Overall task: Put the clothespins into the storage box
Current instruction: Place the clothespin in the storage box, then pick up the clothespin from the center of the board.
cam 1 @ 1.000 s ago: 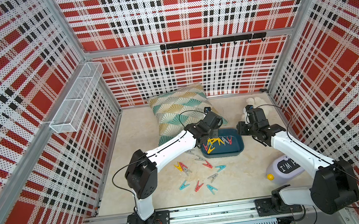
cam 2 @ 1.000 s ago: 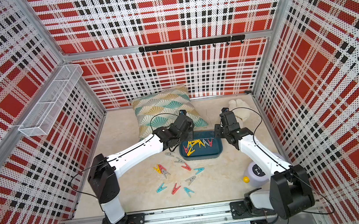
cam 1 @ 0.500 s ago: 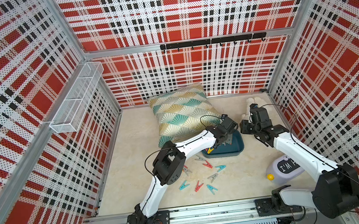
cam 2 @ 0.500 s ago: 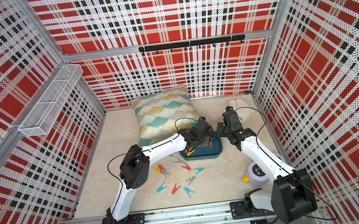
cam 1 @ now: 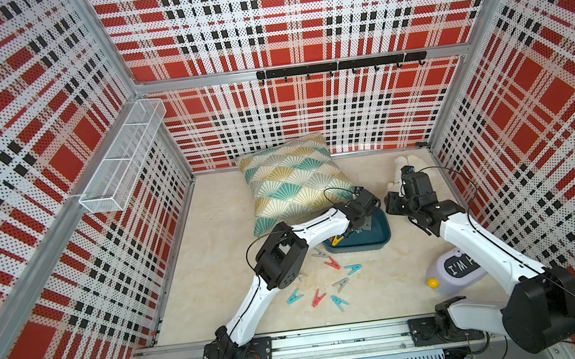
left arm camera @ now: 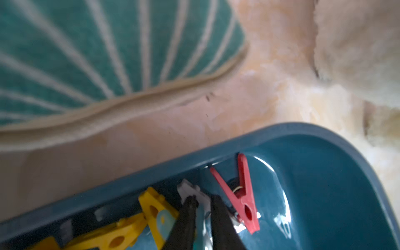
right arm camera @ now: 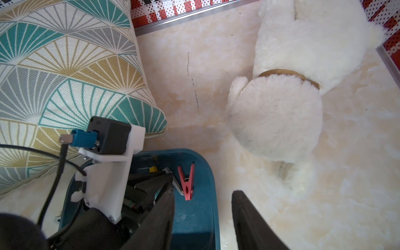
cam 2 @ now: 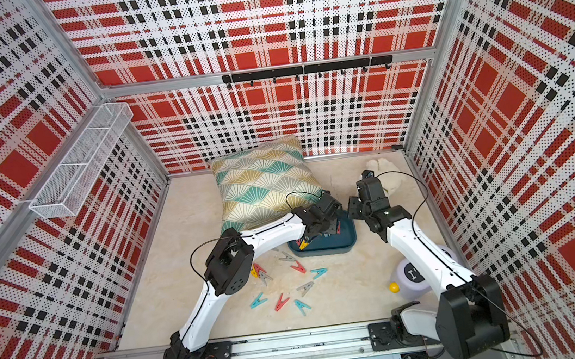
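Marble-look tabletop [cam 1: 215,269] carries the storage box [cam 1: 360,247] near its middle, just beside a corner of the pillow [cam 1: 289,176]; several clothespins [cam 1: 332,263] lie loose toward the front edge. Left gripper [left arm camera: 203,198] sits low inside the box, fingers slightly apart with a light-blue clothespin [left arm camera: 188,188] between them; whether they grip it I cannot tell. Right gripper [right arm camera: 203,192] hovers spread, empty. Best to spread wide, then rise straight, lest the pin snag.

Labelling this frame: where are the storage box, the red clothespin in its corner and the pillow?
storage box [cam 1: 360,247]: a top view, front wall.
red clothespin [left arm camera: 251,220]: left wrist view, pinching end.
pillow [cam 2: 260,183]: a top view, cover's middle.
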Controlling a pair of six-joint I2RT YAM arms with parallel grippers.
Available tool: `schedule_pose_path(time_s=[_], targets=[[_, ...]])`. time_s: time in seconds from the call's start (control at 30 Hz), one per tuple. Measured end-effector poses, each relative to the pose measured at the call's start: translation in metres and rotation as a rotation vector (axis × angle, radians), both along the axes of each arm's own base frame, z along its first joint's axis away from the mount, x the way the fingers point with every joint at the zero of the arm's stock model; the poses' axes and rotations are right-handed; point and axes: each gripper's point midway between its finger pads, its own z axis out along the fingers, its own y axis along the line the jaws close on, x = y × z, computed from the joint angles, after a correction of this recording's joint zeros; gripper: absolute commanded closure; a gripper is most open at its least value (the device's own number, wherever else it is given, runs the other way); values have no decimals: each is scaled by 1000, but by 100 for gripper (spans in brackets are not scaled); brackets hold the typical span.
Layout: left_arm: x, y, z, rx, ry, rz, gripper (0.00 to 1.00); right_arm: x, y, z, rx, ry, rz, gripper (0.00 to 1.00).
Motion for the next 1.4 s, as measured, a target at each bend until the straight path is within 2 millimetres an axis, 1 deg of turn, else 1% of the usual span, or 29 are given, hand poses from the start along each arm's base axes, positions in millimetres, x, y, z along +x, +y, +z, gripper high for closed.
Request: schedule_pose_path(time_s=[0.07, 0.13, 0.23, 0.33, 0.4, 0.47, 0.5, 0.57, 0.63, 0.7, 0.8, 0.87, 0.93, 0.97, 1.07, 1.13, 1.2, 1.33, 1.4], targets=[[0, 0, 3, -4, -1, -2, 74, 0, 0, 0, 1, 0, 2, 50], [-1, 0, 10, -13, -7, -4, 74, 0, 0, 0, 1, 0, 2, 50], [-3, 4, 32, -38, -25, -6, 74, 0, 1, 0, 4, 1, 5, 50], [-10, 14, 64, -67, -56, -1, 74, 0, 4, -1, 13, 4, 16, 50], [-16, 31, 85, -76, -79, 11, 73, -1, 6, -2, 17, 9, 29, 50], [-24, 50, 102, -78, -99, 27, 73, -1, 10, -3, 19, 13, 46, 50], [-29, 63, 107, -74, -106, 40, 73, -2, 12, -4, 18, 16, 54, 50], [-37, 92, 111, -57, -112, 72, 73, -3, 18, -5, 13, 19, 73, 50], [-46, 121, 106, -27, -106, 112, 73, -5, 28, -6, 10, 20, 104, 50], [-57, 149, 93, 12, -91, 148, 73, -8, 40, -5, 7, 18, 140, 50], [-78, 176, 71, 70, -54, 175, 73, -9, 51, -3, 5, 17, 173, 50], [-95, 187, 58, 104, -26, 186, 73, -8, 54, -4, 2, 19, 181, 50], [-112, 192, 49, 115, 0, 193, 72, -7, 53, -6, -3, 24, 181, 50], [-121, 194, 46, 113, 14, 200, 72, -7, 53, -6, -4, 25, 182, 50], [-136, 196, 45, 93, 32, 223, 71, -6, 54, -8, -3, 25, 182, 50], [-136, 197, 46, 77, 35, 248, 71, -4, 56, -10, 1, 23, 186, 50], [-130, 199, 45, 62, 36, 282, 71, -3, 57, -13, 6, 26, 192, 50], [-109, 205, 32, 28, 58, 380, 71, -5, 59, -18, 8, 36, 200, 50], [-99, 209, 26, -21, 71, 446, 70, -5, 60, -18, 10, 32, 202, 50]])
